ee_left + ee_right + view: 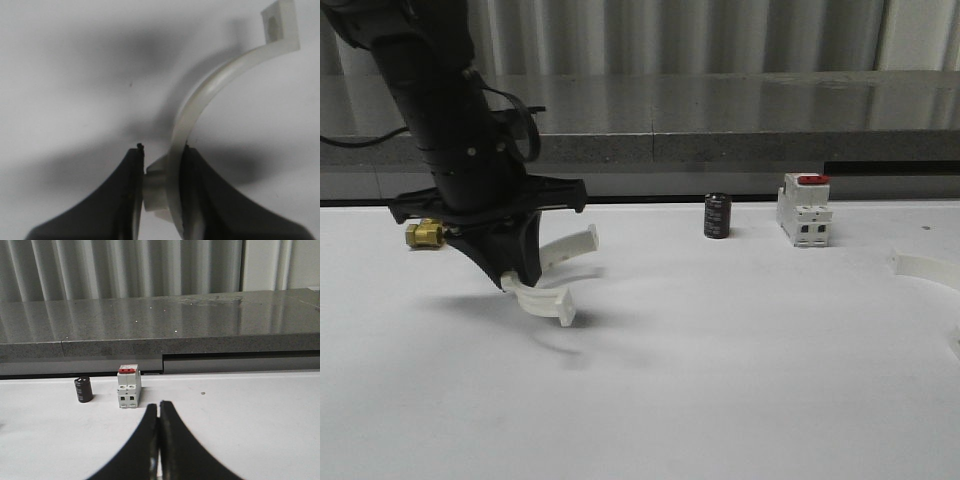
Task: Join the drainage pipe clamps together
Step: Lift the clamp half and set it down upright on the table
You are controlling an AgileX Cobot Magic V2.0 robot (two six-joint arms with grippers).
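Left pincer point(525, 280): clamped on a clamp half point(542, 300), held just above the table point(720, 400), left side.
Wrist detail: fingers point(125, 200) pinch the lug and band; the arc curves away to an end tab point(280, 22).
Clamp axis: front view shows the arc running toward the right, tabs on both ends.
Second half point(925, 268): lying at the table's right edge, well apart.
Right pincer point(159, 440): fingertips together, nothing between them.
Nearby: black cylinder point(717, 216), breaker point(804, 210), brass fitting point(424, 235) behind the left arm.

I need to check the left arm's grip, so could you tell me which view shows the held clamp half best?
The left wrist view: its fingers pinch the clamp half at its lug. The front view shows that half partly hidden under the left gripper.
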